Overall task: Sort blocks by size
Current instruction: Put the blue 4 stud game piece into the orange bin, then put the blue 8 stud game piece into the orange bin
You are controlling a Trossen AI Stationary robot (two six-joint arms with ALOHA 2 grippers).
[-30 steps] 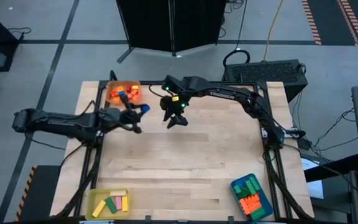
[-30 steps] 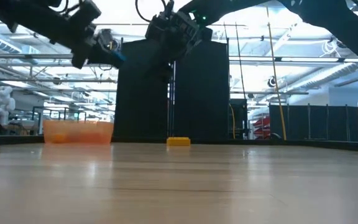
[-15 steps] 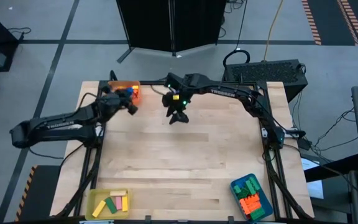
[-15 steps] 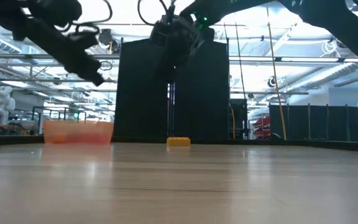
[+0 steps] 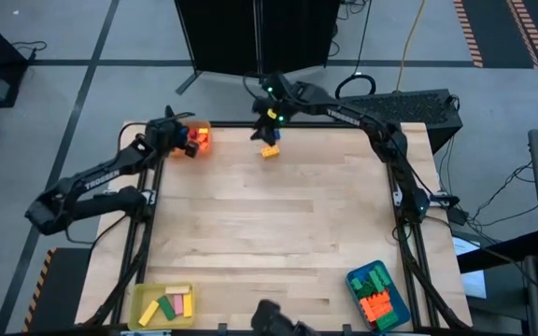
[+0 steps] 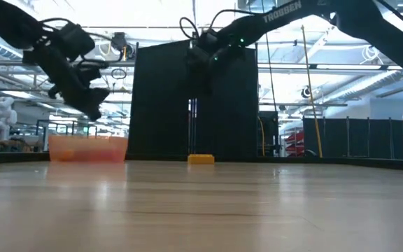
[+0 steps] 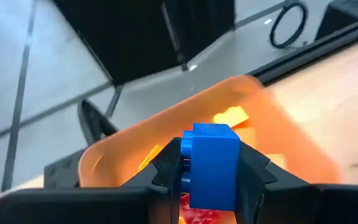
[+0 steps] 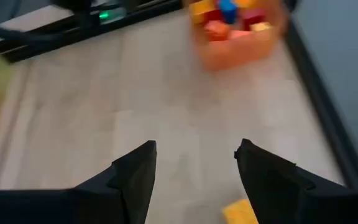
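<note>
Left wrist view: a glossy blue studded brick (image 7: 211,163) is clamped by the left gripper (image 7: 209,171) above the translucent orange tray (image 7: 166,134); the right gripper (image 8: 194,163) is held spread, empty.

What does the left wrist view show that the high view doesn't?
Only the left wrist view shows the studs on the small blue plastic brick clamped in the left gripper. Only the high view shows the yellow tray, the blue tray and the yellow brick beneath the open right gripper. Both show the orange tray of small bricks.
</note>
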